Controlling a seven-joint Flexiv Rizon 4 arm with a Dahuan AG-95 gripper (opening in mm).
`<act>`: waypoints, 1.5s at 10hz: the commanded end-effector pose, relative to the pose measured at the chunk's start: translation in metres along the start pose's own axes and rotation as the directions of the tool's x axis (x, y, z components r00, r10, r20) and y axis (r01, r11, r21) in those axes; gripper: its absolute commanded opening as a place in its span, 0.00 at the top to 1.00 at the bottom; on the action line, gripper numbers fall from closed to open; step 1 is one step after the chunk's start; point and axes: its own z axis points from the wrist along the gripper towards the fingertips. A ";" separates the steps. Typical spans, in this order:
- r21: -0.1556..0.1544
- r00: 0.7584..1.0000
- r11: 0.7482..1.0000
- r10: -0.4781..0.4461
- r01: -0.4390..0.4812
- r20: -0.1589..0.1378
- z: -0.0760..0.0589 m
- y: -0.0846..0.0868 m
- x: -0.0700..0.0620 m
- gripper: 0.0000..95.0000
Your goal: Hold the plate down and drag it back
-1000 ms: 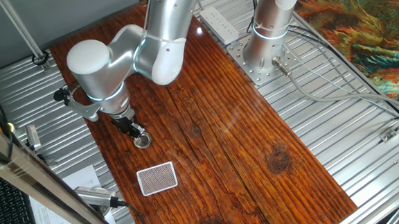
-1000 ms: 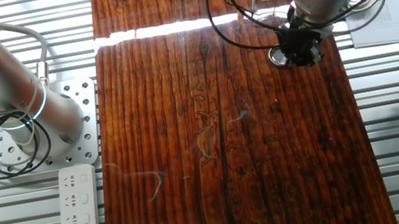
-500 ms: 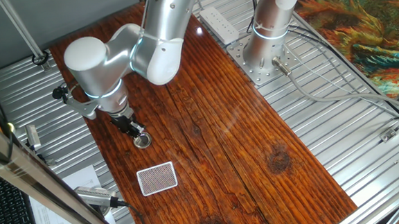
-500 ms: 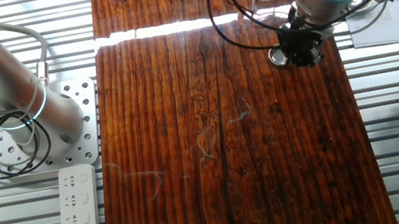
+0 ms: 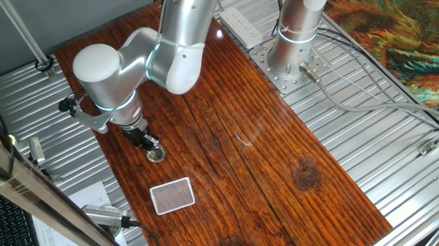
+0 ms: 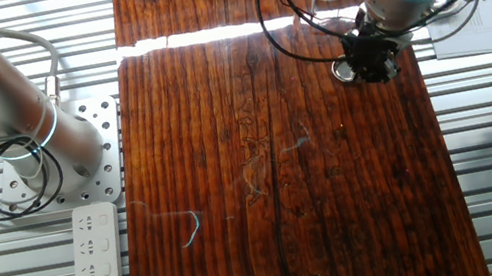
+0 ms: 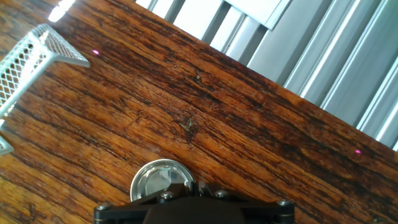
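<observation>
The plate (image 5: 158, 155) is a small shiny silver disc on the wooden table, near its left edge. It also shows in the other fixed view (image 6: 343, 70) and at the bottom of the hand view (image 7: 154, 181). My gripper (image 5: 151, 145) stands upright over it, jaws together, with the tips pressed on the plate's rim on one side. In the hand view the gripper (image 7: 188, 188) covers the plate's lower part. In the other fixed view the gripper (image 6: 367, 64) hides a small part of the plate.
A white wire-mesh rack lies near the plate and shows at the hand view's left edge (image 7: 28, 65). A second arm's base (image 5: 295, 53) and a power strip (image 5: 240, 25) stand at the far side. Metal slats surround the table (image 5: 285, 195).
The arm's elbow shifted slightly and came back. The gripper tips and the plate stay in the same place on the table.
</observation>
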 end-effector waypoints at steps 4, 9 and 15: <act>0.000 1.000 1.000 -0.001 0.001 0.000 -0.001 -0.004 0.001 1.00; 0.005 1.000 1.000 -0.015 0.015 -0.001 -0.002 -0.009 0.004 1.00; 0.011 1.000 1.000 -0.026 0.026 -0.003 -0.002 -0.015 0.007 1.00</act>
